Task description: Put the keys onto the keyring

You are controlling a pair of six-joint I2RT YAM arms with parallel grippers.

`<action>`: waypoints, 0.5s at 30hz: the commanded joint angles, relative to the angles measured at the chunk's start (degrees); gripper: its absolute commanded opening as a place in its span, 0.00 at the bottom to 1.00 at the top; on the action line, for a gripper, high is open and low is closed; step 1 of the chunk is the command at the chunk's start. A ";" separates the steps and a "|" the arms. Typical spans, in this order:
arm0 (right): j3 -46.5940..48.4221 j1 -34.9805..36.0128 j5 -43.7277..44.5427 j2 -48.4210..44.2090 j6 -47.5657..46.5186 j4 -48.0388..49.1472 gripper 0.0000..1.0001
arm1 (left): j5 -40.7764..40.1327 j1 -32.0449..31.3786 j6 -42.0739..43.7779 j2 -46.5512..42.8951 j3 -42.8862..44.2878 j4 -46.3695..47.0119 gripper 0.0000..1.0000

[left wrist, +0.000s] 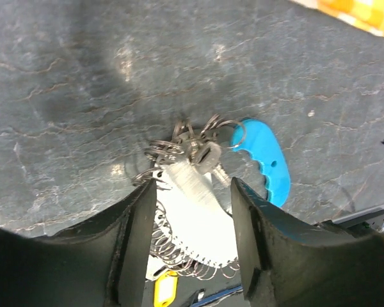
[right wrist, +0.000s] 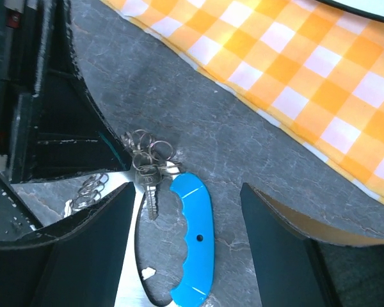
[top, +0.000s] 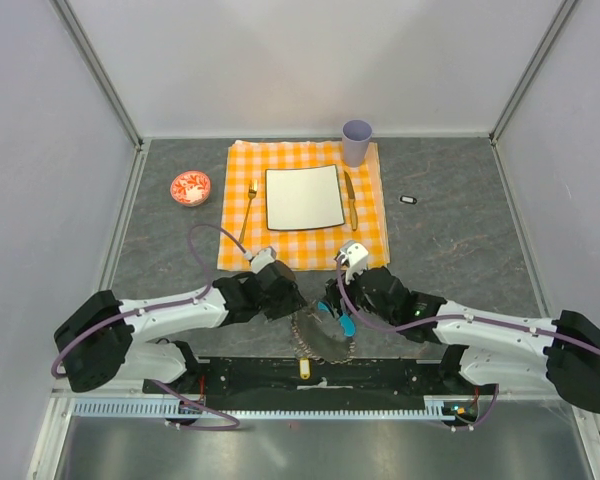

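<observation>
grey stone-patterned table (top: 450, 250) carries an orange checked cloth (top: 238, 170) at its far middle; on the cloth lie a white square plate (top: 304, 197), a gold fork (top: 249, 210) to its left and a gold knife (top: 350, 200) to its right, with a lilac cup (top: 357, 140) at the far right corner; a red-and-white bowl (top: 190, 187) sits on bare table left of the cloth

both arms reach inward and meet at the near middle, just short of the cloth's near edge

left gripper (left wrist: 193, 192): fingers spread apart, nothing clamped, a pale toothed metal piece (left wrist: 192, 211) lying on the table between them

right gripper (right wrist: 189, 192): fingers wide apart, holding nothing, poised above the turquoise tag (right wrist: 191, 236)

keyring (left wrist: 227, 131) lies flat on bare table between the two grippers, joined to the tag's narrow end

keys (left wrist: 201, 157) are bunched with several wire rings at that same end, touching the toothed piece; whether any key is threaded on the ring cannot be told
</observation>
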 commanded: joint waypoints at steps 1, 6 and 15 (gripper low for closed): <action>3.44 -1.98 -1.85 -0.45 1.97 -4.24 0.74 | -4.06 1.55 3.73 -0.70 5.08 -2.76 0.60; 5.46 -3.04 -6.25 0.86 2.76 -8.90 0.69 | -1.87 4.72 14.10 -1.93 6.67 -4.79 0.62; 5.73 -4.00 -8.98 1.05 2.76 -10.58 0.67 | 7.44 6.31 37.84 -4.13 4.65 -4.88 0.59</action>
